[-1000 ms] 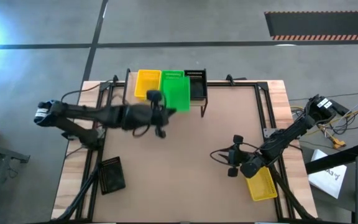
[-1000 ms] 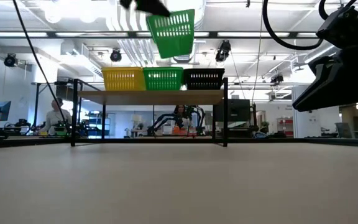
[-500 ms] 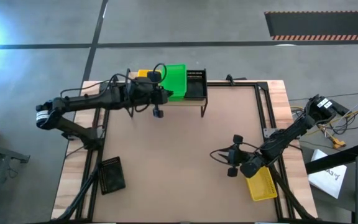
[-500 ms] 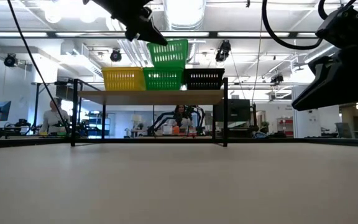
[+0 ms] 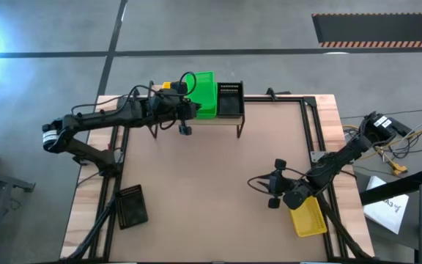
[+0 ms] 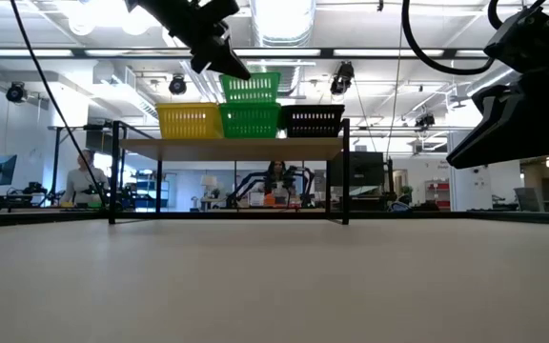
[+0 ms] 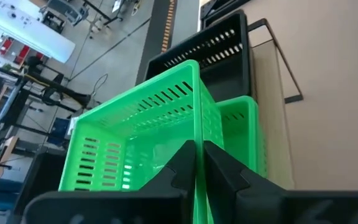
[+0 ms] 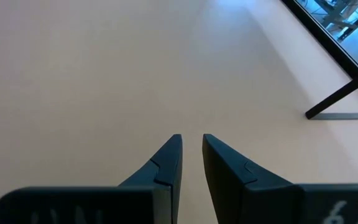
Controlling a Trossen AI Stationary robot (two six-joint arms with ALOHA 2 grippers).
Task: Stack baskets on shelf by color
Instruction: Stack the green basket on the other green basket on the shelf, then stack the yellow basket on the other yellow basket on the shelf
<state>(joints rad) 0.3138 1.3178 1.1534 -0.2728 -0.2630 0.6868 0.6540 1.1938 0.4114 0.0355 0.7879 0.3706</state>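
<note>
Green basket [image 5: 205,94] has dropped from high above the shelf [image 6: 229,146] to just over its green twin; left gripper [image 7: 196,163] pinches its wall. We're nearly nested. Right gripper [image 8: 191,158], slightly parted and empty, waits well off by the yellow basket [image 5: 308,218].

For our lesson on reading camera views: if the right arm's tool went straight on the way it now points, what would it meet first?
Probably the bare brown tabletop. The right tool holds nothing and aims down at it, with nothing between; the black table frame leg lies off to one side. Depth is hard to judge.
</note>
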